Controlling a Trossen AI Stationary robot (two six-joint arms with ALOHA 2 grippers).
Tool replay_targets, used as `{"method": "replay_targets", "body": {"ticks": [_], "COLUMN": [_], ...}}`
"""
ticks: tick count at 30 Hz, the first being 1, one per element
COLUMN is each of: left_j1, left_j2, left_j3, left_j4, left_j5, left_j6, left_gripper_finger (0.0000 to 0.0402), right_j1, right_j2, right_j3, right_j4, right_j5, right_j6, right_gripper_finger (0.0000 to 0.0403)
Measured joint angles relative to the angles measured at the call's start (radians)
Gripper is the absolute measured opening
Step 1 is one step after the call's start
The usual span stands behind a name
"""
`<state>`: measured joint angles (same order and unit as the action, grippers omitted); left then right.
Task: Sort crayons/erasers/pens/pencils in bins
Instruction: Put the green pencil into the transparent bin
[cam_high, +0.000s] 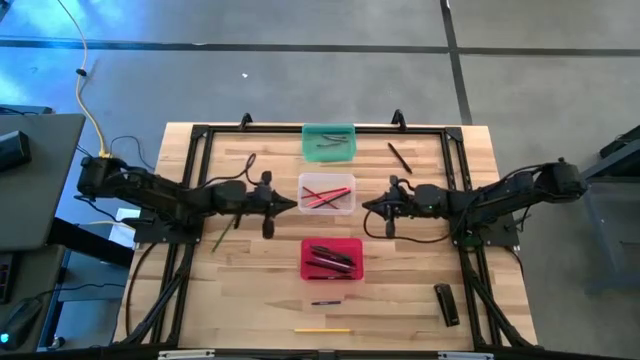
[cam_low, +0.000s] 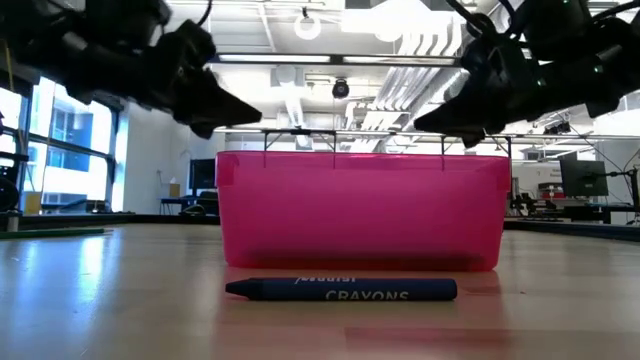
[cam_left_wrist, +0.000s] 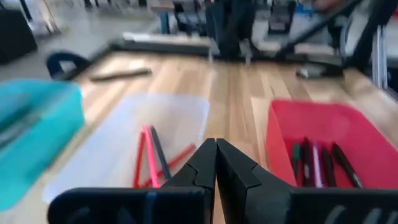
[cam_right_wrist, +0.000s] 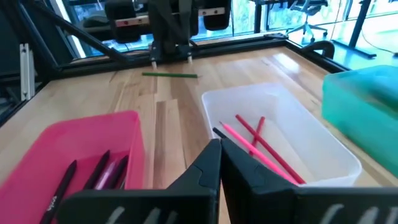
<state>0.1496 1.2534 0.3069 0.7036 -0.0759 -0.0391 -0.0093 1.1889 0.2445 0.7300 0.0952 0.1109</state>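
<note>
Left hand and right hand, both closed and empty, flank a clear rectangular plastic tub holding red and pink pencils on the wooden surface.

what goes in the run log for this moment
left end effector: shut, empty, beside clear bin | right end effector: shut, empty, opposite side | loose: blue crayon by red bin

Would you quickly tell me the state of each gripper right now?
Left gripper: closed, holding nothing, beside the clear bin.
Right gripper: closed, holding nothing, on the bin's other side.
</note>
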Motion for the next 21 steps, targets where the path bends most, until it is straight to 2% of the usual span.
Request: {"method": "replay_targets", "body": {"ticks": [3, 6, 9, 12, 17, 21], "left_j1": [-0.032, -0.076, -0.115, -0.15, -0.21, -0.254], "left_j2": [-0.017, -0.033, -0.033, -0.033, -0.033, -0.033], "left_j3": [0.092, 0.198, 0.306, 0.397, 0.489, 0.499], "left_j4": [-0.23, -0.507, -0.788, -1.02, -1.297, -1.485], "left_j5": [-0.007, -0.071, -0.157, -0.194, -0.199, -0.184], "left_j6": [-0.002, -0.019, -0.1, -0.195, -0.364, -0.494], "left_gripper_finger": [0.0, 0.0, 0.0, 0.0, 0.0, 0.0], "right_j1": [0.001, 0.009, 0.017, 0.026, 0.047, 0.066], "right_j2": [0.0, 0.0, 0.0, 0.0, 0.0, 0.0], "right_j3": [-0.011, -0.015, -0.015, -0.015, -0.015, -0.015], "right_j4": [0.001, -0.002, -0.004, -0.007, -0.007, -0.008], "right_j5": [0.0, 0.0, 0.0, 0.0, -0.001, -0.001], "right_j6": [0.0, -0.001, -0.02, -0.041, -0.06, -0.066], "right_gripper_finger": [0.0, 0.0, 0.0, 0.0, 0.0, 0.0]}}
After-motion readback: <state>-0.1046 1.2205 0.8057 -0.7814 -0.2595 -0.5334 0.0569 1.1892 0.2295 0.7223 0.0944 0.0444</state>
